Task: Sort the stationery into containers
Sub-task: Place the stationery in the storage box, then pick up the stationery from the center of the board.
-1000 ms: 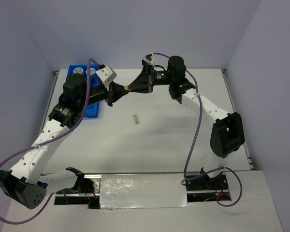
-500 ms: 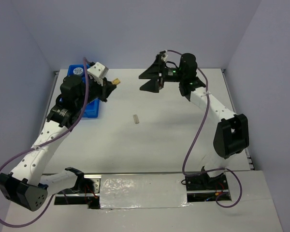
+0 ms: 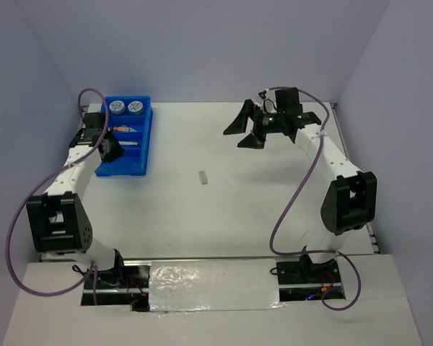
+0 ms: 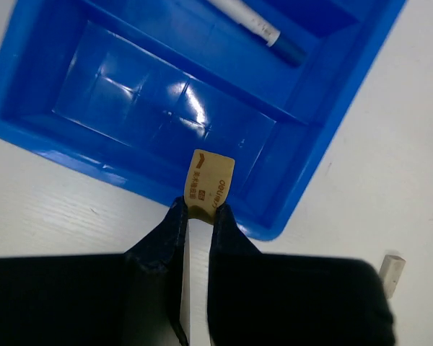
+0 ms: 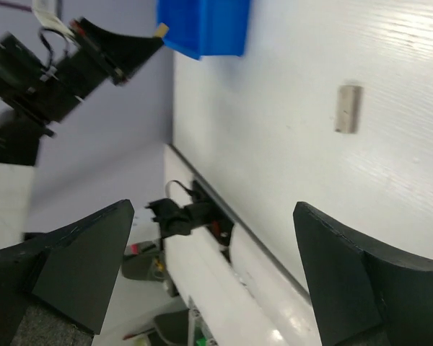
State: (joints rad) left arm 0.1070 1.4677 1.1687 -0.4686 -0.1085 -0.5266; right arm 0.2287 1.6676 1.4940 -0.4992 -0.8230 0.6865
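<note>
My left gripper (image 4: 199, 213) is shut on a beige eraser (image 4: 209, 182) and holds it over the near edge of an empty compartment of the blue tray (image 4: 72, 148). From above, the left gripper (image 3: 112, 147) sits at the left side of the tray (image 3: 146, 137). A white pen with a blue cap (image 4: 254, 26) lies in the adjoining compartment. Two tape rolls (image 3: 126, 107) fill the far end. A second eraser (image 3: 203, 177) lies on the table mid-field. My right gripper (image 3: 245, 130) hangs open and empty at the back right, well above that eraser (image 5: 348, 108).
The table's back wall runs just behind the tray and the right gripper. Purple cables (image 3: 296, 194) loop beside both arms. The loose eraser (image 4: 391, 274) lies to the right of the tray on the white table top.
A second ago both grippers met over the middle on the eraser. The right gripper opened and drew back to the right; the left arm swung the eraser back to the tray.
</note>
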